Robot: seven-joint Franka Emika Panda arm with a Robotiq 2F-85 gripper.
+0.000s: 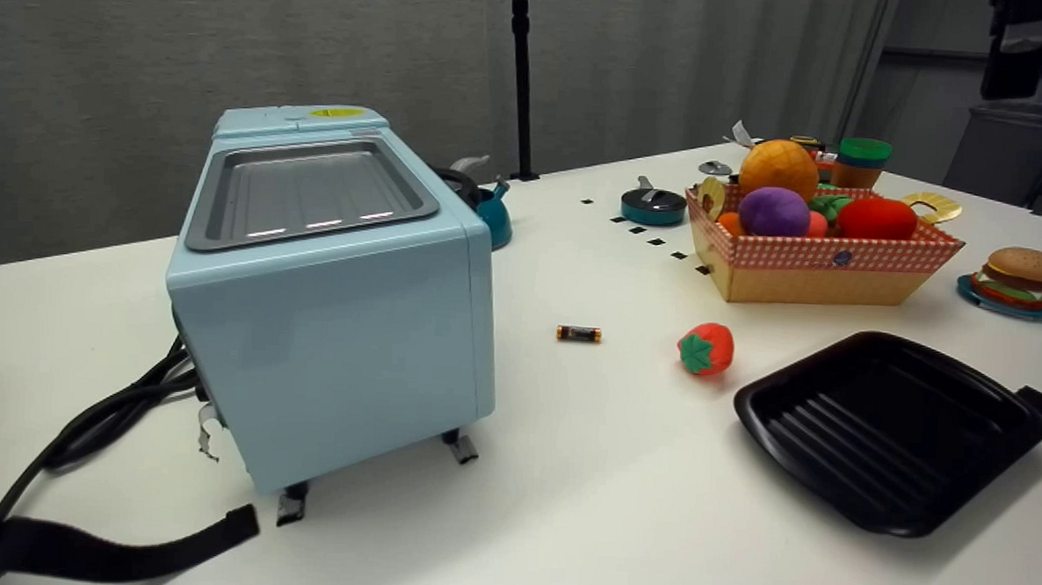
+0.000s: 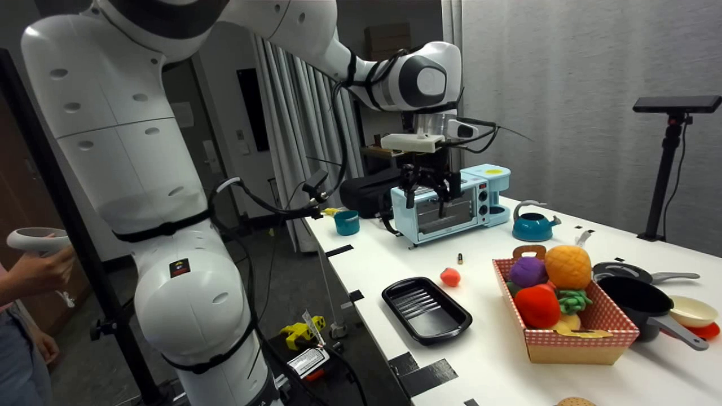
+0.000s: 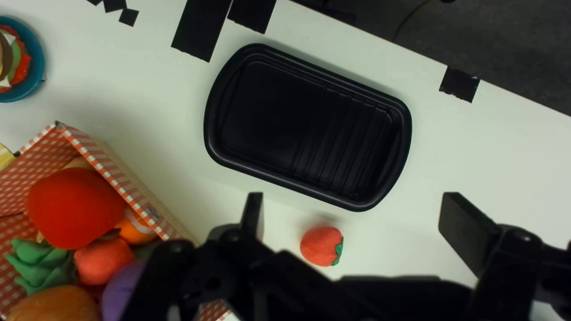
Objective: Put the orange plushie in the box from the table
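The orange plushie, a small orange-red ball with a green leaf patch, lies on the white table (image 1: 564,505). It shows in both exterior views (image 1: 710,346) (image 2: 450,277) and in the wrist view (image 3: 320,246). The box, tan cardboard with a red checked rim, stands beside it in both exterior views (image 1: 816,286) (image 2: 575,354), full of plush fruits. Its checked wall shows at the left of the wrist view (image 3: 110,171). My gripper (image 2: 428,200) is open and empty, high above the table. In the wrist view, the plushie appears between the open fingers (image 3: 351,214), nearer the left finger, far below them.
A black ridged tray (image 1: 889,432) lies close to the plushie. A battery (image 1: 579,334) lies near it. The light-blue appliance (image 1: 333,363) stands at one end of the table. A toy burger on a plate (image 1: 1014,283), a kettle (image 2: 533,227) and pans (image 2: 634,301) stand around.
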